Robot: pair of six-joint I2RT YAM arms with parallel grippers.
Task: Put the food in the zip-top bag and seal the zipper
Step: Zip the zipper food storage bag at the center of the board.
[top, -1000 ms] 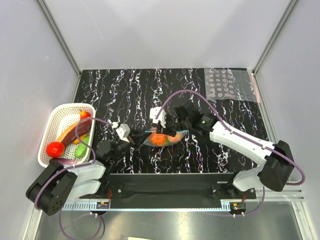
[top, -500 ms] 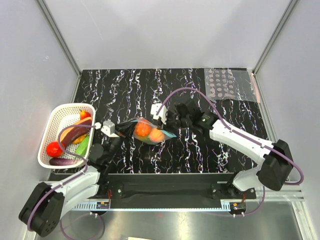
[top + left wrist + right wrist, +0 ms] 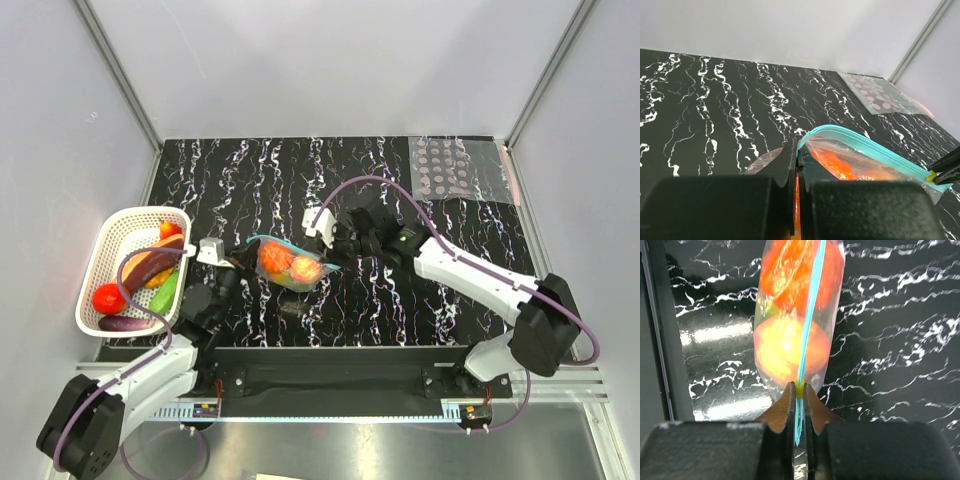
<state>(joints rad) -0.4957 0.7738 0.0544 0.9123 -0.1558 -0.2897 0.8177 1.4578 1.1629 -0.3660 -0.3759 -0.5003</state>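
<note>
Pinching zipper (image 3: pixel 811 315) ends: L jaws, R jaws both closed; zip-top bag (image 3: pixel 290 265) stretched btwn.

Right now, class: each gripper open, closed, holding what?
Left gripper: closed on the zip-top bag's corner.
Right gripper: closed on the zipper's opposite end.

clear zip-top bag (image 3: pixel 290 265) with a teal zipper (image 3: pixel 810 305); food (image 3: pixel 275 262) inside orange and peach-yellow. table (image 3: pixel 250 180) black, veined white like marble. white basket (image 3: pixel 100 250) at left, red tomato (image 3: pixel 108 297), purple eggplant (image 3: pixel 122 323). far right, clear sheet (image 3: pixel 460 170) with greyish-pink dots.
</note>
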